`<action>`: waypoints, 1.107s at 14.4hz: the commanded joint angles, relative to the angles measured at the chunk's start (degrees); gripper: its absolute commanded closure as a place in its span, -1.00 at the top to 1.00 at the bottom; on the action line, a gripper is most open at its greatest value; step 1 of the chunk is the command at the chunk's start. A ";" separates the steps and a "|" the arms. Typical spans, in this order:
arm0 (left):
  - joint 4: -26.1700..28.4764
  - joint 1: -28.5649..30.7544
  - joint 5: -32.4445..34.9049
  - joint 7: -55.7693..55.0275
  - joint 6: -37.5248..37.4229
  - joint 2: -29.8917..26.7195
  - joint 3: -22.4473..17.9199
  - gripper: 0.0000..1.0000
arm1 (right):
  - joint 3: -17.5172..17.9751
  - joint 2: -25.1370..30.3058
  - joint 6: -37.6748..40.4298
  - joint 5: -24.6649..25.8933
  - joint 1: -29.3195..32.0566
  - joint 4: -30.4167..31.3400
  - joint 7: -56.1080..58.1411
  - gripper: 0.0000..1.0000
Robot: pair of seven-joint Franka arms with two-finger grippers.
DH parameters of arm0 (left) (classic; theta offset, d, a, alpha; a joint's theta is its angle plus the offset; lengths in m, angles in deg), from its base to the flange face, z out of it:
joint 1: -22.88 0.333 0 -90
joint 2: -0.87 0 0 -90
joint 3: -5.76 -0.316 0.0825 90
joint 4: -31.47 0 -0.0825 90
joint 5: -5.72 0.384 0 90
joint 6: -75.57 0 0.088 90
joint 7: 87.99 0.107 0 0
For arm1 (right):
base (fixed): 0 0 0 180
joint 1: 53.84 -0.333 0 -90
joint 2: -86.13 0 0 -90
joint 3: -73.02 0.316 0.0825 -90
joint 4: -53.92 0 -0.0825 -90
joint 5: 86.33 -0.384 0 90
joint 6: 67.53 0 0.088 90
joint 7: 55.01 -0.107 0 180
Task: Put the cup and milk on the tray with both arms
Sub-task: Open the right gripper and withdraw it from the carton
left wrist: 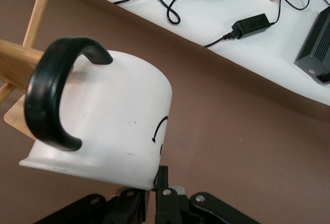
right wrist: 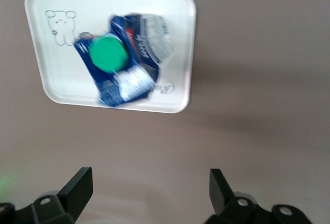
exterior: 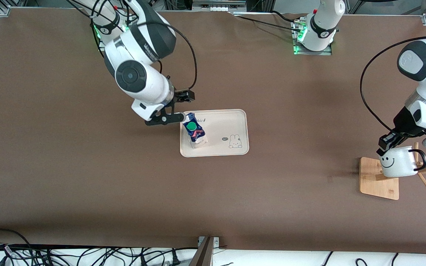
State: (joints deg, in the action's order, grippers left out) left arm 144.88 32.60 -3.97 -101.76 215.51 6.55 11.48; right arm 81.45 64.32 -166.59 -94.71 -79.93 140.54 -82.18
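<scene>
The milk (exterior: pixel 195 133) (right wrist: pixel 124 59), a dark-blue and white carton with a green cap, stands on the cream tray (exterior: pixel 231 123) (right wrist: pixel 51 80), at the end toward the right arm. My right gripper (exterior: pixel 181 108) (right wrist: pixel 149 183) hangs open and empty just off that end of the tray, above the table. The white cup (exterior: pixel 398 162) (left wrist: pixel 113 116) with a smiley face and black handle is held over the wooden rack (exterior: pixel 379 183). My left gripper (exterior: pixel 386 143) (left wrist: pixel 154 188) is shut on its rim. The cup's handle is clear of the rack's pegs (left wrist: pixel 20 59).
The wooden rack stands near the left arm's end of the table, its pegs (exterior: pixel 425 181) sticking out below the cup. Cables and power adapters (left wrist: pixel 252 26) lie on a white surface past the brown table's edge (exterior: pixel 213 245).
</scene>
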 commanded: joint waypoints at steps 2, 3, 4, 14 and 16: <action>-7.14 0.04 1.33 0.93 -13.79 -0.41 0.26 -1.00 | -2.18 5.10 2.82 5.99 -0.19 0.57 -2.10 1.00; -8.20 -0.05 2.46 0.93 -15.64 -0.41 0.43 -1.00 | -2.98 5.90 3.52 6.79 -0.19 0.40 -1.93 1.00; -8.73 0.04 3.69 0.93 -16.36 -0.41 1.13 -1.00 | -4.38 6.77 4.91 7.32 -0.19 -1.00 -1.84 1.00; -20.94 -0.23 4.15 1.20 -39.80 0.29 5.08 -1.00 | -27.21 7.57 13.54 10.93 0.25 -10.33 20.20 1.00; -23.67 -0.31 4.06 1.55 -45.78 0.99 6.49 -1.00 | -31.35 7.57 14.85 10.84 0.42 -10.33 23.20 1.00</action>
State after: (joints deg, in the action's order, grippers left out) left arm 125.27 32.44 -1.15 -101.21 175.35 6.25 16.73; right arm 53.02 72.37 -153.95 -84.08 -79.10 131.53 -61.93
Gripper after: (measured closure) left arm 0.912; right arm 0.000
